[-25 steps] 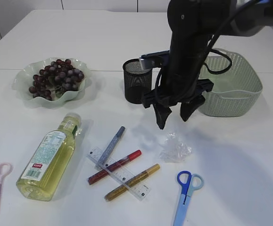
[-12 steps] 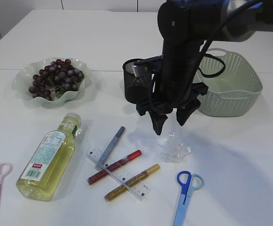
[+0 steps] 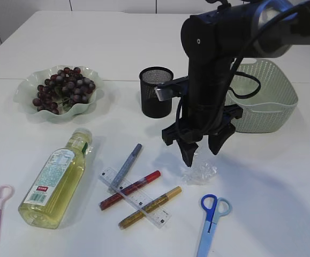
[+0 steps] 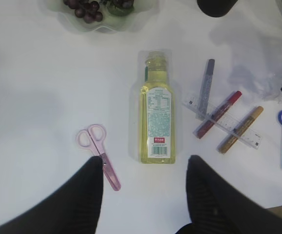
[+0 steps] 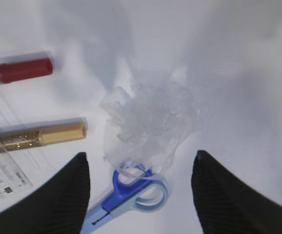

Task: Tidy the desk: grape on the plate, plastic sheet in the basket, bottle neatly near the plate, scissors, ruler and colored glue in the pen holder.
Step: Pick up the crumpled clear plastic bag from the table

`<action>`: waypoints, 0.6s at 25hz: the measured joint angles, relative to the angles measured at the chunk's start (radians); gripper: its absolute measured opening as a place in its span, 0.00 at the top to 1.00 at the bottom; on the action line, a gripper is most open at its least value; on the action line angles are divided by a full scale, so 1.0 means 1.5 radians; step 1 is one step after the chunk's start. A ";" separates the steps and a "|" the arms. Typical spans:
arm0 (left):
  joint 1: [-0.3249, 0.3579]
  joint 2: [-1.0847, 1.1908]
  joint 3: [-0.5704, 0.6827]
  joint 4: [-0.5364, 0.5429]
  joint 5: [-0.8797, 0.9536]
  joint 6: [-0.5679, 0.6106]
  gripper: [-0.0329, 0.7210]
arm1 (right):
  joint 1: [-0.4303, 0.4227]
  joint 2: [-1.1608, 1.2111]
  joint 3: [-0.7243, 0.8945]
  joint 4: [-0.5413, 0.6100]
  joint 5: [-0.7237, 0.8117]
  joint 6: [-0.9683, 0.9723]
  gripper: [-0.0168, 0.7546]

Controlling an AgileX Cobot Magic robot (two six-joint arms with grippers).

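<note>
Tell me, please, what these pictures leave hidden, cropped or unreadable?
- Basket, exterior view: the right arm covers its left side; its inside is only partly visible.
- Pen holder, exterior view: dark mesh, contents cannot be told.
- Bottle label, left wrist view: print too small to read.
- Blue scissors, right wrist view: blades cut off by the bottom edge; plastic sheet overlaps the handles.
- Left gripper: absent from the exterior view.

Bottle (image 4: 157,122) below my left wrist camera: pale label with rows of fine print, too small to read. Small red patch at label's lower end, white characters on it, illegible, perhaps brand mark. Ruler (image 5: 4,178) in my right wrist view: graduation ticks along edge, tiny dark printed mark near its end, unreadable. No other writing visible from my views.
</note>
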 joint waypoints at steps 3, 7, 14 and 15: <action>0.000 0.004 0.000 0.001 0.001 0.000 0.42 | 0.000 0.000 0.006 -0.002 0.000 0.000 0.32; 0.000 0.011 0.000 0.003 0.001 0.000 0.42 | 0.000 0.003 0.007 -0.008 -0.001 0.000 0.32; 0.000 0.012 0.000 0.004 0.001 0.000 0.42 | 0.000 0.026 0.007 -0.017 -0.001 0.003 0.32; 0.000 0.012 0.000 0.004 0.001 0.000 0.42 | 0.000 0.028 0.007 -0.017 -0.001 0.003 0.32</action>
